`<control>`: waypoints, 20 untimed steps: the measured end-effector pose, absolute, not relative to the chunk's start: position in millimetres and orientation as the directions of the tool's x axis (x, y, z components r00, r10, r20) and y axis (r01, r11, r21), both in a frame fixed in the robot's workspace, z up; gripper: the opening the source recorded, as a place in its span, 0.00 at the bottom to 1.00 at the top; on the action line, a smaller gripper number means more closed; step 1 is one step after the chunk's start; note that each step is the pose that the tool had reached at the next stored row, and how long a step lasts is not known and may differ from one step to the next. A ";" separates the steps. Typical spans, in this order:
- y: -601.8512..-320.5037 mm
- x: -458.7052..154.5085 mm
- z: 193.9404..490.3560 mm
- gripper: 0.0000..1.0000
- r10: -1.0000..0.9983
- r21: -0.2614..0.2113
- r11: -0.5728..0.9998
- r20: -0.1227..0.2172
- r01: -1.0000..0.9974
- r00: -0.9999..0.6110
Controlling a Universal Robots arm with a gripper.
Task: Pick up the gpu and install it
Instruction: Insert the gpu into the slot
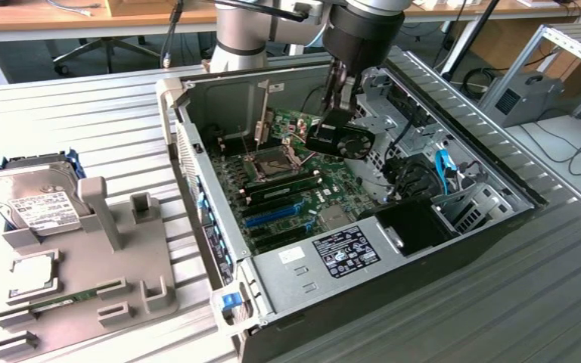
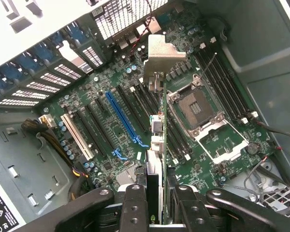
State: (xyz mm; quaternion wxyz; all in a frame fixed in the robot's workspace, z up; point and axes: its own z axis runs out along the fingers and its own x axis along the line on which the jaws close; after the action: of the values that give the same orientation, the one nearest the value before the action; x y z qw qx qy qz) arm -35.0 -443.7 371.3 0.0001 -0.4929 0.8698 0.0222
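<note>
1 gripper [image 2: 157, 205] clamps your gpu [image 2: 157, 130] edge-on, bracket fwd, above the motherboard [image 2: 106, 121] w/ edge parallel to the slots for seating.

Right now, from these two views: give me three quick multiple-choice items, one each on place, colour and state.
1. Where is the gpu?
A. on the grey holder beside the hard drive
B. held over the motherboard inside the open case
C. on the floor

2. What colour is the long slot on the motherboard?
A. blue
B. red
C. orange

3. What is the gripper doing?
A. hanging open with nothing in it
B. shut on the gpu
C. shut on a RAM stick

Key: B, the card hangs above the board in the exterior view; A, the wrist view shows it blue; B, the fingers clamp the card's edge.
</note>
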 end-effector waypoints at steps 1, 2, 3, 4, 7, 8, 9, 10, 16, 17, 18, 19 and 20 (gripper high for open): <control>-443.7 -35.0 371.3 0.26 -0.859 0.039 0.511 -0.022 -0.859 -0.512; -443.7 -35.0 371.3 0.26 -0.859 0.039 0.510 -0.022 -0.859 -0.511; -443.7 -35.0 371.3 0.26 -0.860 0.039 0.509 -0.022 -0.860 -0.510; -443.7 -35.0 371.3 0.26 -0.861 0.039 0.508 -0.022 -0.861 -0.509; -443.7 -35.0 371.3 0.26 -0.863 0.039 0.504 -0.022 -0.863 -0.505; -443.7 -35.0 371.3 0.26 -0.863 0.039 0.503 -0.022 -0.863 -0.504; -443.7 -35.0 371.3 0.26 -0.864 0.039 0.502 -0.022 -0.864 -0.503; -443.7 -35.0 371.2 0.26 -0.865 0.039 0.501 -0.022 -0.865 -0.502; -443.7 -34.9 371.2 0.26 -0.871 0.039 0.490 -0.022 -0.871 -0.491; -443.7 -34.8 371.2 0.26 -0.872 0.039 0.487 -0.022 -0.872 -0.488; -443.7 -34.8 371.2 0.26 -0.874 0.039 0.485 -0.022 -0.874 -0.486; -443.7 -34.8 371.2 0.26 -0.874 0.039 0.484 -0.022 -0.874 -0.485; -443.7 -34.8 371.2 0.26 -0.875 0.039 0.483 -0.022 -0.875 -0.484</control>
State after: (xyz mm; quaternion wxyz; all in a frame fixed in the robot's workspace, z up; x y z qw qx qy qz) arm -34.8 -443.7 371.2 -0.0003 -0.5082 0.8610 0.0222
